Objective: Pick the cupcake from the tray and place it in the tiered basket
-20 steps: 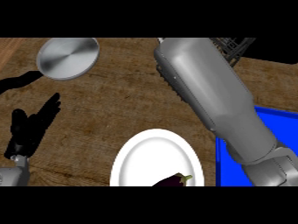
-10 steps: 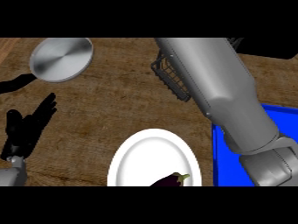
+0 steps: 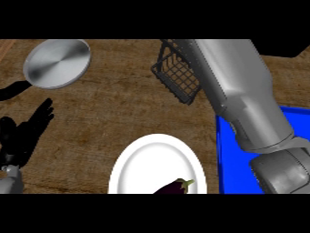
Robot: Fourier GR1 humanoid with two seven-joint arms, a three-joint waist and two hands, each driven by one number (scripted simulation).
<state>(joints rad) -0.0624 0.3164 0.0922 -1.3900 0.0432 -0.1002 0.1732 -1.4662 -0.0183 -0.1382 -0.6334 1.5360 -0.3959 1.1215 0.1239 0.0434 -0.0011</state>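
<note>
My right forearm (image 3: 247, 98) stretches from the lower right up past the top of the view, so the right hand is hidden. It crosses over the black wire tiered basket (image 3: 177, 75), whose left part shows at the top middle. The blue tray (image 3: 227, 157) lies at the right, mostly covered by the arm. No cupcake is visible. My left hand (image 3: 23, 134) rests open at the left edge, fingers up.
A white plate (image 3: 150, 159) with a dark purple eggplant (image 3: 172, 187) on its near rim sits at the bottom middle. A round silver pan (image 3: 57, 63) with a black handle (image 3: 3, 93) lies at the upper left on the wooden counter.
The right forearm has swung further right, and the wire basket now shows beside it. The view has shifted, with pan and plate drifting left.
</note>
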